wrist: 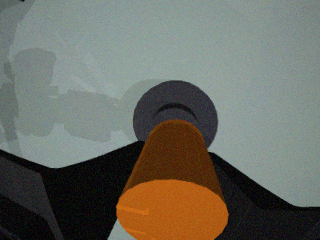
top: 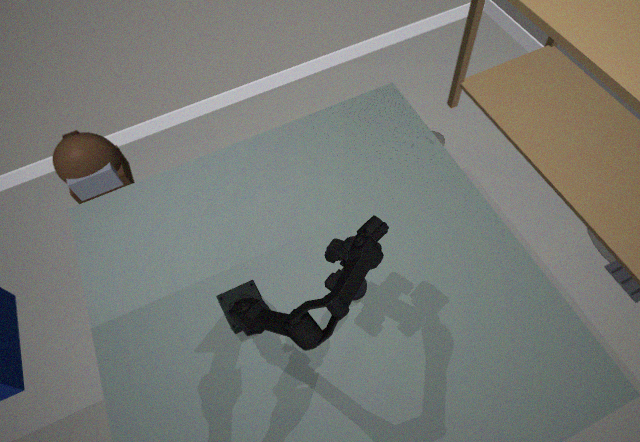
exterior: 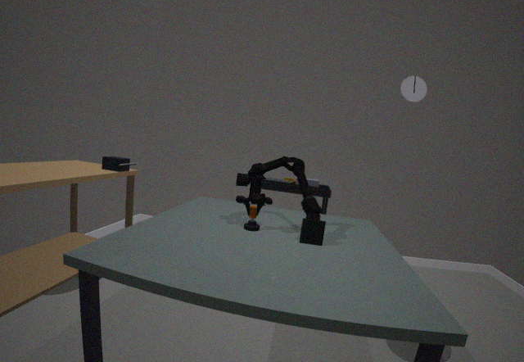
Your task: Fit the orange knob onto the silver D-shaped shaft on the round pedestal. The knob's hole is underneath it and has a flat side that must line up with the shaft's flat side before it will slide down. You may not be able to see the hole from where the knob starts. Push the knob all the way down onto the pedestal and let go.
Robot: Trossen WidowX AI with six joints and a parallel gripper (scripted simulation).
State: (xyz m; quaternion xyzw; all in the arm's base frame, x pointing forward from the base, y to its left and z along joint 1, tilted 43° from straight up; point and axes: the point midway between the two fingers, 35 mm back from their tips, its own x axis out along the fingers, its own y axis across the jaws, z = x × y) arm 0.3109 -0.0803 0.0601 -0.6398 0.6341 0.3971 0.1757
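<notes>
My gripper (exterior: 253,214) (wrist: 175,152) is shut on the orange knob (exterior: 253,210) (wrist: 172,210), which stands upright between the fingers. It is directly above the dark round pedestal (exterior: 251,227) (wrist: 175,92) in the exterior view. A small pale bit shows between the knob's lower end and the pedestal there; whether the shaft's tip is inside the hole is too small to tell. In the wrist view the knob covers the shaft and the pedestal's near part. Most of the hole and both flat sides are hidden. In the top view the arm hides knob and pedestal.
The pedestal stands on the grey-green table (top: 258,179) (exterior: 270,273). The arm's square base (top: 238,292) (exterior: 313,232) is on the same table, to the pedestal's right in the exterior view. A wooden shelf (top: 558,132) (exterior: 38,172) and a dark bench (exterior: 291,187) stand off the table.
</notes>
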